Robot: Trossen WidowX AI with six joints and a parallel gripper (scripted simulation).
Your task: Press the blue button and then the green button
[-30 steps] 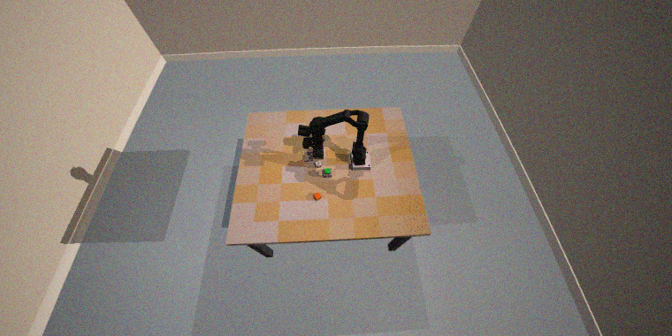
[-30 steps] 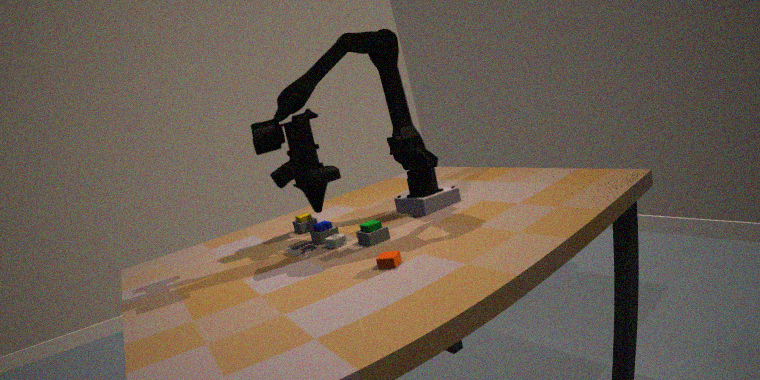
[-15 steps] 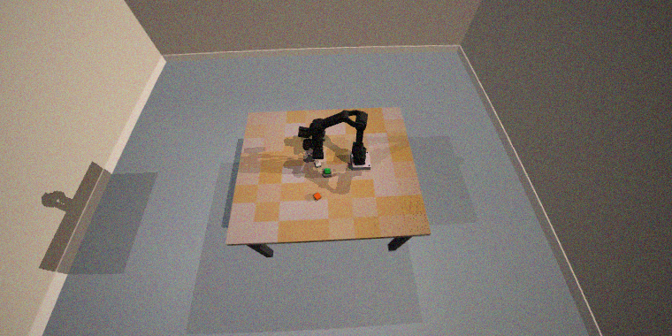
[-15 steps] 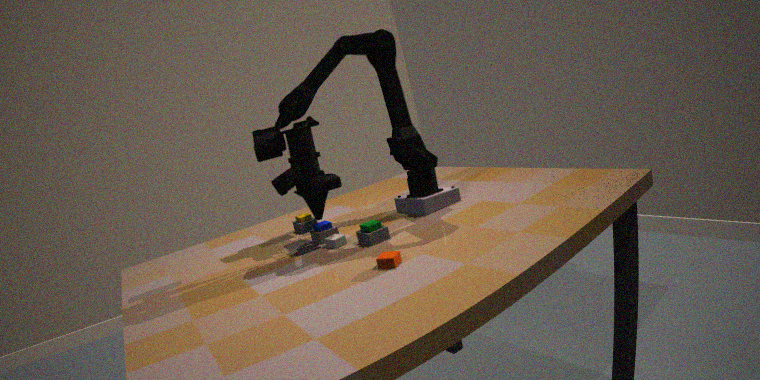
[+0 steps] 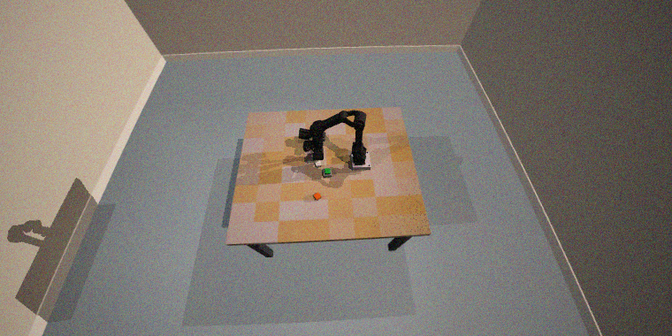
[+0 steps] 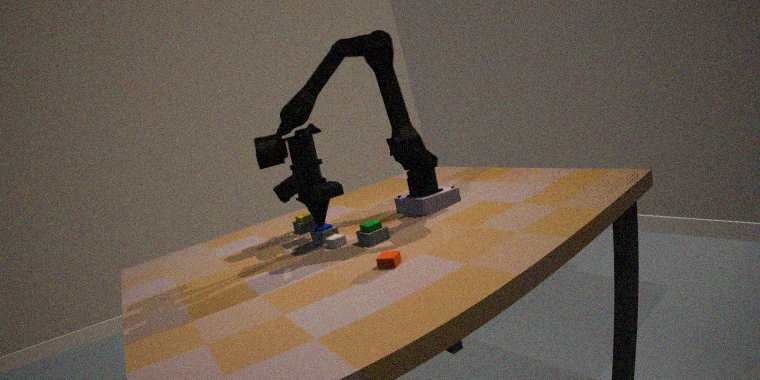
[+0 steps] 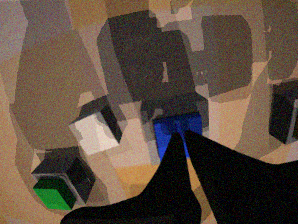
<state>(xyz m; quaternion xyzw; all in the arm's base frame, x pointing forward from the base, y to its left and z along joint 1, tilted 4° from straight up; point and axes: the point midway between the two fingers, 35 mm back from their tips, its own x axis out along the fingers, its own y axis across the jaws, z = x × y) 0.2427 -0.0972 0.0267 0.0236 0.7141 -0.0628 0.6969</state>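
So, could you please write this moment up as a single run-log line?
step: 1, blue button | gripper: shut, empty, tip on the button | green button: not pressed yet | blocks: untouched

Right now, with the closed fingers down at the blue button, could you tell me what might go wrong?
The white block sits close beside the blue button, so any sideways drift of the shut gripper could nudge it. The yellow button is also near and could be clipped. A shallow push might not bottom the button out.
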